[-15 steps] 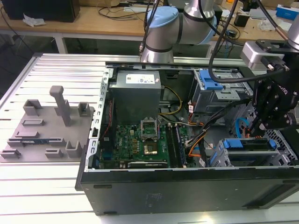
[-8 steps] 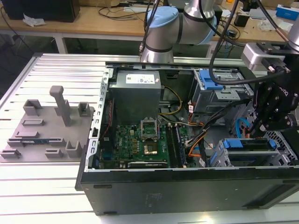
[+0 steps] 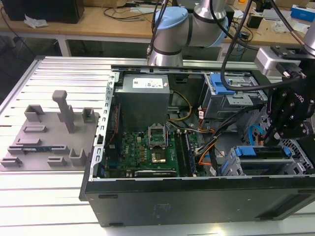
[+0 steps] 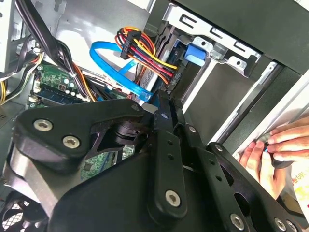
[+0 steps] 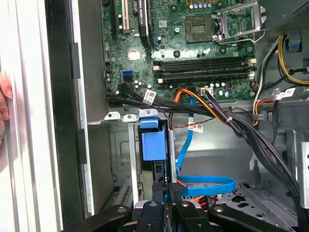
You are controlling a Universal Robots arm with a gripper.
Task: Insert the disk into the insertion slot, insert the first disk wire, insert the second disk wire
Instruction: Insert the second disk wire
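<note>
The disk, with its blue carrier frame (image 3: 258, 151) (image 5: 152, 145) (image 4: 195, 53), sits inside the low grey insertion slot (image 3: 229, 166) (image 5: 120, 154) at the case's front corner, on the exterior view's right. My gripper (image 3: 270, 139) (image 4: 162, 103) (image 5: 164, 194) hangs right at the disk's rear end. Its fingers (image 4: 166, 145) stand close together on the black plug of a blue flat wire (image 4: 108, 50) (image 5: 207, 186). A plug with red, yellow and orange wires (image 4: 145, 46) sits against the disk's rear just beside the fingertips.
A taller grey bay with a blue latch (image 3: 221, 83) stands behind the slot. Thick black cables (image 5: 251, 135) cross the case floor beside the motherboard (image 3: 147, 150). A person's hands are out past the case's edge. A grey fixture plate (image 3: 47, 135) lies outside the case.
</note>
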